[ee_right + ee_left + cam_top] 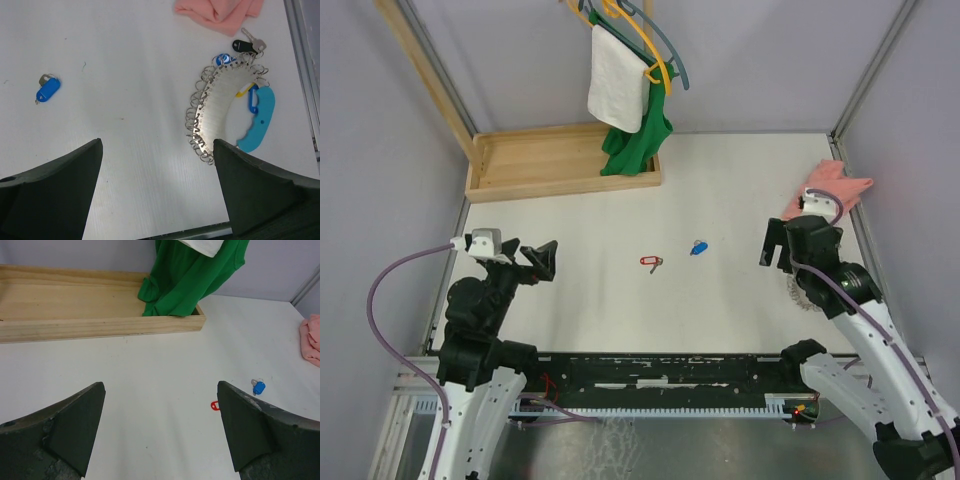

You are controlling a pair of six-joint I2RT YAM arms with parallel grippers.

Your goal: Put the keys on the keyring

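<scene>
Your left gripper (160, 386) stands with its jaws spread wide and holds nothing. The red-headed key (651, 262) lies on the table (720, 190) ahead of it and to its right, partly hidden behind its right finger. The blue-headed key (48, 89) lies just beyond the red one, apart from it. Your right gripper (157, 143) is likewise spread and empty. The blue-headed key sits ahead-left of it and the keyring (220, 105) ahead-right, near a pink cloth (220, 12). A black-headed key (244, 46) appears hung on the keyring.
</scene>
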